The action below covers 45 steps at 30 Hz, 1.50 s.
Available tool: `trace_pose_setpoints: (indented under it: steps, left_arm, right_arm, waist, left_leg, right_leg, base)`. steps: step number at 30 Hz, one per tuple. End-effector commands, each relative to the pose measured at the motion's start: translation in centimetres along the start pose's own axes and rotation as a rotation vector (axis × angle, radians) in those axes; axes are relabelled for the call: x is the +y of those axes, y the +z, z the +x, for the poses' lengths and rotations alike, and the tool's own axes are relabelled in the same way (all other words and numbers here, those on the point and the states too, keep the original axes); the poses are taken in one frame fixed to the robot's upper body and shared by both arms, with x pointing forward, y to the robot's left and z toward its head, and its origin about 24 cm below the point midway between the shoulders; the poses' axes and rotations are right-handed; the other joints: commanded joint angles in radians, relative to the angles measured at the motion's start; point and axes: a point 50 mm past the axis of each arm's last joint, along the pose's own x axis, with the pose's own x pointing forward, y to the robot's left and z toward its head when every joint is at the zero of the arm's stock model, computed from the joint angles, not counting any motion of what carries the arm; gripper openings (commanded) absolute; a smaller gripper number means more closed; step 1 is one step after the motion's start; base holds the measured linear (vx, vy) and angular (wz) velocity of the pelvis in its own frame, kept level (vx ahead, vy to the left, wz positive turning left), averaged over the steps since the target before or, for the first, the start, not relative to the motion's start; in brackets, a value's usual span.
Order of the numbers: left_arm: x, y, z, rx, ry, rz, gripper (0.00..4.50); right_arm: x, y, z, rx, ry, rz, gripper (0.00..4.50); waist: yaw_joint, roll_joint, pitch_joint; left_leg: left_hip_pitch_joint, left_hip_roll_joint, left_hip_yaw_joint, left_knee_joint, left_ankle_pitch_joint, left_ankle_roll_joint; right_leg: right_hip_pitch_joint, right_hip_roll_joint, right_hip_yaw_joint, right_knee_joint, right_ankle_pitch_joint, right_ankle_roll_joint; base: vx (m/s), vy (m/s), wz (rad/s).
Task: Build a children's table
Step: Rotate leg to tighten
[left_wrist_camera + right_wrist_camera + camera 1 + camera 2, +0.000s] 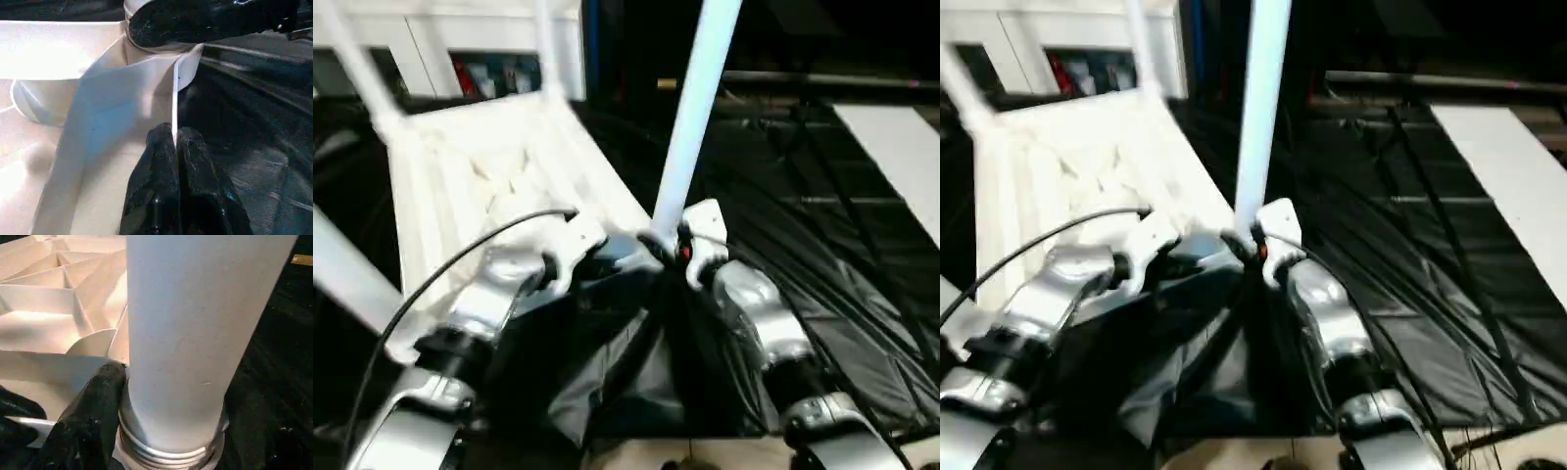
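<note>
The children's table lies upside down and tilted, its ribbed white tabletop facing me. One white leg rises steeply from the near right corner. My right gripper is closed round that leg just above its threaded base, with a black finger pressed against the tube. My left gripper is shut on the thin white rim of the tabletop, close beside that corner. Three more legs stand at the other corners: far left, far right and near left.
A crumpled black plastic sheet covers the surface under and to the right of the table. A flat white board lies at the far right. A white cabinet stands behind. A black cable arcs over my left forearm.
</note>
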Motion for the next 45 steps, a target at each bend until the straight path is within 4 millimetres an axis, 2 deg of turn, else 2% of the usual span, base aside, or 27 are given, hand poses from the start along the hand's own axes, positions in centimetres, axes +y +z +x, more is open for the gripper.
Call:
trace_pose_setpoints:
  steps: [1,3,4,7,9,13,14,15,18,21,25,27,28,29,30,32,33,35,38,42,45]
  left_arm:
    - [-1.4,-0.9,1.4,0.025,-0.041,-0.039,0.00]
    - [-1.3,-0.9,1.7,0.056,0.025,-0.064,0.00]
    - [-1.3,-0.9,1.9,0.063,0.048,-0.074,0.00]
    - [-1.8,-0.3,3.0,0.051,0.104,-0.107,0.00]
    - [-2.1,-0.1,3.5,0.046,0.112,-0.109,0.00]
    - [-2.6,-0.4,3.8,0.062,0.079,-0.081,0.00]
    - [-2.6,-0.5,3.7,0.073,0.069,-0.073,0.00]
    - [-2.5,-0.8,3.3,0.086,0.053,-0.061,0.00]
    - [-2.3,-1.5,2.5,0.114,0.027,-0.048,0.00]
    - [-2.1,-1.9,1.4,0.118,-0.003,-0.031,0.00]
    - [-2.1,-2.3,-0.3,0.108,-0.082,0.030,0.00]
    - [-2.3,-2.6,-1.5,0.100,-0.152,0.039,0.00]
    - [-2.4,-2.6,-1.7,0.090,-0.173,0.050,0.00]
    - [-2.6,-2.5,-2.2,0.074,-0.216,0.068,0.00]
    - [-2.7,-2.7,-3.4,0.064,-0.288,0.086,0.00]
    - [-2.8,-2.8,-4.3,0.066,-0.346,0.089,0.00]
    - [-2.8,-2.5,-4.8,0.049,-0.379,0.083,0.00]
    - [-2.8,-2.3,-5.0,0.041,-0.388,0.078,0.00]
    - [-3.0,-2.2,-5.5,0.041,-0.437,0.075,0.00]
    - [-2.8,-2.6,-6.0,0.068,-0.446,0.090,0.00]
    - [-2.7,-2.6,-6.1,0.067,-0.450,0.088,0.00]
  right_arm:
    - [2.8,-1.1,0.9,0.048,0.090,0.067,2.62]
    - [2.3,-1.4,1.1,0.071,0.005,0.087,2.62]
    - [2.3,-1.5,1.3,0.076,-0.025,0.096,2.62]
    - [3.1,-1.7,1.5,0.084,-0.044,0.150,2.62]
    - [3.6,-1.7,1.6,0.081,-0.017,0.160,2.62]
    - [4.5,-0.9,1.5,0.018,0.089,0.201,2.62]
    - [4.5,-0.7,1.4,0.000,0.113,0.194,2.97]
    - [4.3,-0.4,1.2,-0.022,0.132,0.177,3.32]
    - [3.9,0.2,0.7,-0.056,0.171,0.146,3.36]
    - [3.0,0.8,0.0,-0.076,0.199,0.119,3.66]
    - [1.5,1.1,-1.8,-0.079,0.279,0.024,3.96]
    - [0.7,1.0,-3.1,-0.058,0.345,-0.043,3.96]
    - [0.6,0.9,-3.4,-0.053,0.364,-0.057,3.96]
    - [0.3,0.8,-4.1,-0.042,0.407,-0.087,3.96]
    - [-0.2,0.4,-5.5,-0.008,0.503,-0.148,3.96]
    - [-0.5,0.1,-6.4,0.024,0.570,-0.194,3.96]
    - [-0.9,0.1,-6.8,0.035,0.601,-0.209,3.96]
    - [-1.0,0.1,-6.9,0.035,0.613,-0.214,3.96]
    - [-1.0,0.3,-7.3,0.048,0.678,-0.214,3.96]
    - [-1.3,0.4,-7.4,0.057,0.712,-0.218,3.96]
    - [-1.3,0.5,-7.3,0.058,0.724,-0.207,3.96]
  waist:
    - [-0.003,-0.002,-0.035]
    - [-0.006,0.002,-0.036]
    - [-0.006,0.004,-0.033]
    - [-0.006,0.001,-0.036]
    - [-0.003,0.002,-0.037]
    - [0.001,0.002,-0.044]
    - [0.003,0.003,-0.047]
    - [0.004,0.002,-0.050]
    - [0.002,0.002,-0.053]
    - [-0.001,0.005,-0.058]
    - [-0.001,0.007,-0.063]
    - [0.000,0.006,-0.064]
    - [-0.001,0.007,-0.064]
    - [-0.001,0.011,-0.063]
    - [0.003,0.009,-0.065]
    - [0.006,0.010,-0.064]
    - [0.007,0.010,-0.061]
    - [0.007,0.008,-0.061]
    - [0.008,0.010,-0.059]
    - [0.009,0.006,-0.056]
    - [0.009,0.006,-0.055]
  left_leg:
    - [-0.014,0.018,0.009,-0.066,-0.120,0.033]
    - [-0.012,0.020,0.010,-0.067,-0.124,0.025]
    - [-0.008,0.021,0.010,-0.071,-0.156,0.016]
    - [-0.005,0.024,0.011,-0.072,-0.193,0.008]
    - [-0.002,0.024,0.012,-0.072,-0.193,0.010]
    - [-0.005,0.023,0.014,-0.068,-0.152,0.023]
    - [-0.005,0.023,0.014,-0.067,-0.140,0.029]
    - [-0.008,0.023,0.013,-0.065,-0.119,0.042]
    - [-0.012,0.023,0.013,-0.063,-0.100,0.054]
    - [-0.010,0.025,0.015,-0.058,-0.068,0.060]
    - [-0.007,0.023,0.018,-0.050,-0.024,0.075]
    - [-0.008,0.022,0.019,-0.048,-0.011,0.080]
    - [-0.006,0.023,0.021,-0.047,-0.010,0.086]
    - [-0.004,0.024,0.021,-0.047,-0.018,0.088]
    - [-0.005,0.025,0.021,-0.046,-0.025,0.090]
    - [-0.002,0.025,0.022,-0.044,-0.025,0.103]
    - [0.005,0.025,0.026,-0.043,-0.023,0.114]
    - [0.002,0.025,0.026,-0.043,-0.020,0.117]
    - [0.001,0.030,0.024,-0.044,-0.051,0.111]
    - [0.000,0.026,0.026,-0.041,-0.069,0.110]
    - [0.002,0.028,0.025,-0.043,-0.088,0.096]
  right_leg:
    - [0.038,-0.054,0.037,-0.079,-0.132,-0.188]
    - [0.040,-0.054,0.035,-0.075,-0.098,-0.209]
    - [0.037,-0.053,0.034,-0.080,-0.136,-0.211]
    - [0.037,-0.054,0.037,-0.084,-0.178,-0.202]
    - [0.035,-0.053,0.037,-0.084,-0.162,-0.198]
    - [0.043,-0.054,0.036,-0.079,-0.083,-0.201]
    - [0.046,-0.054,0.036,-0.076,-0.056,-0.207]
    - [0.051,-0.055,0.034,-0.073,-0.013,-0.214]
    - [0.056,-0.057,0.033,-0.068,0.017,-0.226]
    - [0.060,-0.055,0.032,-0.063,0.060,-0.244]
    - [0.064,-0.050,0.032,-0.055,0.154,-0.262]
    - [0.068,-0.047,0.032,-0.050,0.190,-0.269]
    - [0.064,-0.047,0.032,-0.049,0.206,-0.272]
    - [0.061,-0.047,0.031,-0.049,0.201,-0.278]
    - [0.066,-0.048,0.032,-0.048,0.197,-0.279]
    - [0.063,-0.044,0.031,-0.046,0.209,-0.279]
    - [0.055,-0.042,0.031,-0.046,0.215,-0.296]
    - [0.057,-0.043,0.030,-0.043,0.212,-0.305]
    - [0.056,-0.050,0.029,-0.045,0.143,-0.313]
    - [0.055,-0.050,0.030,-0.048,0.104,-0.307]
    - [0.054,-0.052,0.031,-0.050,0.054,-0.299]
  base:
    - [0.000,0.000,0.00]
    - [0.000,0.000,0.00]
    - [0.000,0.000,0.00]
    - [0.000,0.000,0.00]
    - [0.000,0.000,0.00]
    - [0.000,0.000,0.00]
    - [0.000,0.000,0.00]
    - [0.000,0.000,0.00]
    - [0.000,0.000,0.00]
    - [0.000,0.000,0.00]
    - [0.000,0.000,0.00]
    - [0.000,0.000,0.00]
    - [0.000,0.000,0.00]
    - [0.000,0.000,0.00]
    - [0.000,0.000,0.00]
    - [0.000,0.000,0.00]
    - [0.000,0.000,0.00]
    - [0.000,0.000,0.00]
    - [0.000,0.000,0.00]
    - [0.000,0.000,0.00]
    - [0.000,0.000,0.00]
